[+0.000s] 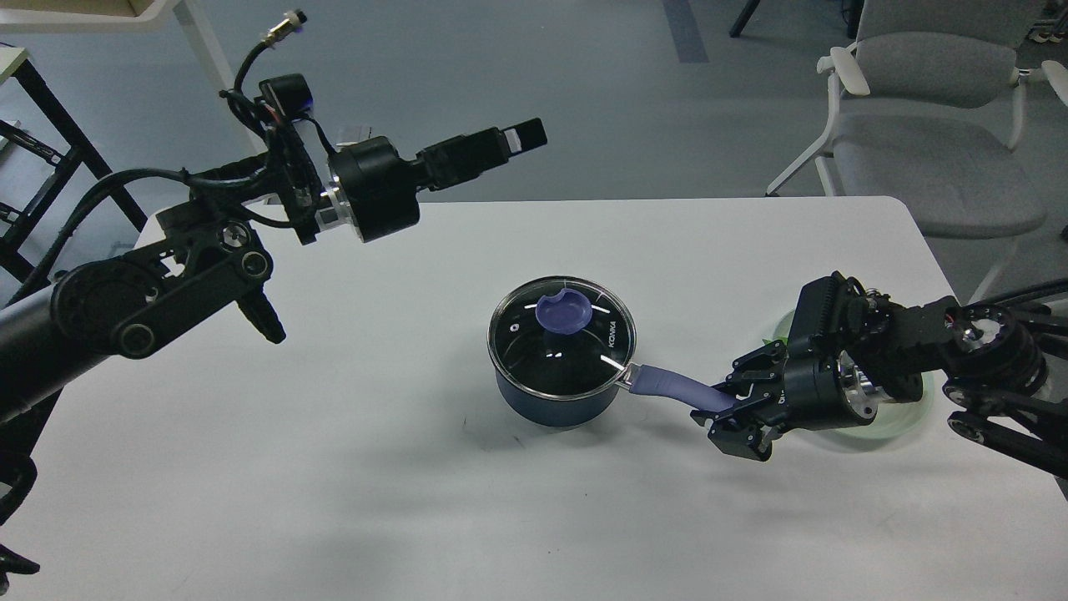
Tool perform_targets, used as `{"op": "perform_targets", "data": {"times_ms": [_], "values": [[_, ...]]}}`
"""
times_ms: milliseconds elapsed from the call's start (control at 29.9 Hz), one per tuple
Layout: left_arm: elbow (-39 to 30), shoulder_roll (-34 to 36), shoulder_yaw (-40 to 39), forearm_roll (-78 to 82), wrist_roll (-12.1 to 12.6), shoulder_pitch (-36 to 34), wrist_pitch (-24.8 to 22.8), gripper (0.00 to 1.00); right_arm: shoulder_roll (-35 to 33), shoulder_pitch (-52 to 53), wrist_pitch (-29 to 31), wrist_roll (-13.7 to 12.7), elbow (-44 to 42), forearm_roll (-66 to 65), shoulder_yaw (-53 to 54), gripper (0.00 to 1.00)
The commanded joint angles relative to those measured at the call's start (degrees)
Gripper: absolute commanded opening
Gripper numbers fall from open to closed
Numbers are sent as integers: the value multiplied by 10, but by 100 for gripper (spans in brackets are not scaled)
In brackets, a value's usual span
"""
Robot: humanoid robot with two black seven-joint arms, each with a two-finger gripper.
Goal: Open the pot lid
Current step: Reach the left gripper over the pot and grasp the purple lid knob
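Observation:
The dark blue pot (546, 406) stands at the middle of the white table (334, 467). The clear glass pot lid (534, 355) sits shut on it, with its purple-blue knob (564, 313) on top and "KONKA" lettering. The pot's purple-blue handle (667, 387) points right. My right gripper (727, 406) is shut on the handle's far end, low over the table. My left gripper (526, 136) hangs high above the table's back edge, up and left of the lid, pointing right. It is seen side-on, so its fingers cannot be told apart.
A pale green glass plate (905, 417) lies on the table under my right wrist, near the right edge. A grey chair (934, 133) stands beyond the table's back right corner. A black frame (50, 125) stands at far left.

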Motion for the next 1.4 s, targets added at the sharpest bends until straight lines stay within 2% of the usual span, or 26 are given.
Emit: {"op": "perform_targets", "data": {"times_ms": [0,134,268,535,1171,1338,1371], "values": [[-11,-17,72,108,-1,-58,13,99,0,0,1,0,0,0,0,30],[-2,-39,160,155,-1,-110,49,99,0,-1,0,0,1,0,0,30],[37,-69,222,214,-1,-125,83,99,0,-1,1,0,1,0,0,31],[115,-119,238,250,-1,-116,107,99,0,-1,1,0,1,0,0,31],[155,-132,247,240,-1,-63,111,99,-1,-1,0,0,1,1,1,31],[155,-133,247,241,-1,-62,111,94,-1,-1,0,0,1,1,1,31],[155,-134,246,241,-1,-62,111,90,-1,-1,0,0,1,1,0,31]]}}
